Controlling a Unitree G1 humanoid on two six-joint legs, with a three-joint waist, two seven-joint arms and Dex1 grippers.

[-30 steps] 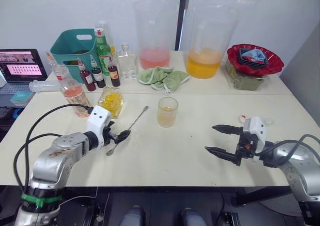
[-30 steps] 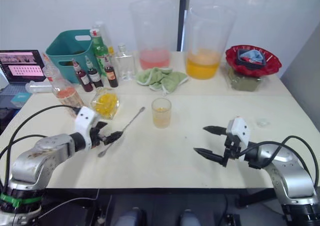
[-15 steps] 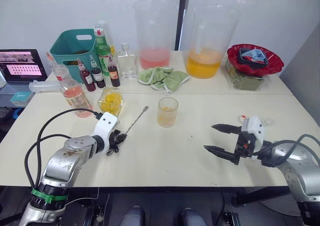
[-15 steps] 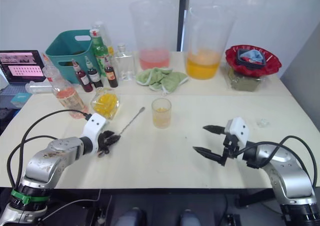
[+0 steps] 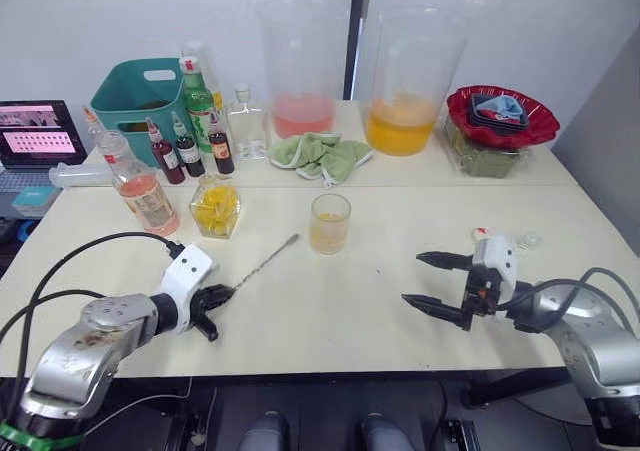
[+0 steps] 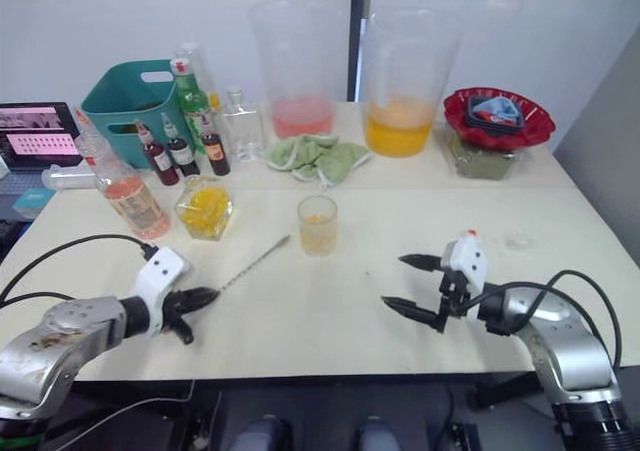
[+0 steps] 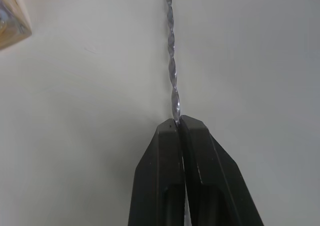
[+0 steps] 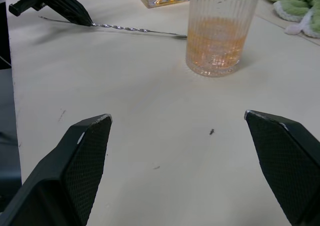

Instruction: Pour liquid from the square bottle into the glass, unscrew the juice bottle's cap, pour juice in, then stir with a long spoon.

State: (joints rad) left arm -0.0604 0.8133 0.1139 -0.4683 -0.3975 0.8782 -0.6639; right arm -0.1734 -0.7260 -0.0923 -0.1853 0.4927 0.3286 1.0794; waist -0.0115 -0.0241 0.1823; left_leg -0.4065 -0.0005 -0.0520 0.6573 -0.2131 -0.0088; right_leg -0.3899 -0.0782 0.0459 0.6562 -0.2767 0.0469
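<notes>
Pretty cluttered bar setup on a pale table (image 5: 330, 311): two big pitchers (image 5: 405, 81) at the back edge, a teal bin (image 5: 135, 96) and a bunch of small bottles (image 5: 190, 146) toward the back-left corner, a green cloth (image 5: 320, 156) and a red bowl (image 5: 502, 116) along the back too.

Glass (image 5: 329, 223) sits about mid-table and already has some pale orange drink in the bottom, so both pours look done. Square bottle (image 5: 216, 209) with the yellow liquid is parked left of the glass, and the juice bottle (image 5: 135, 186) stands further left with no cap on its neck. A small white cap (image 5: 483, 234) seems to be lying near the right edge, just behind the right gripper, hard to be sure.

So it's the stir step now. Left gripper (image 5: 218, 296) is down near the front-left edge with its fingers pinched shut on the spoon (image 5: 265, 261); the wrist view shows the twisted shaft coming straight out from between the tips. The rest of the spoon lies flat on the table, pointing toward the glass but stopping short of it.

Right gripper (image 5: 428, 283) hovers toward the front-right, fingers spread wide, holding nothing.

Next up, probably: lift the spoon, tip it upright and get the free end into the glass. That grip is partway along a skinny shaft, so it could easily swivel or slip.
</notes>
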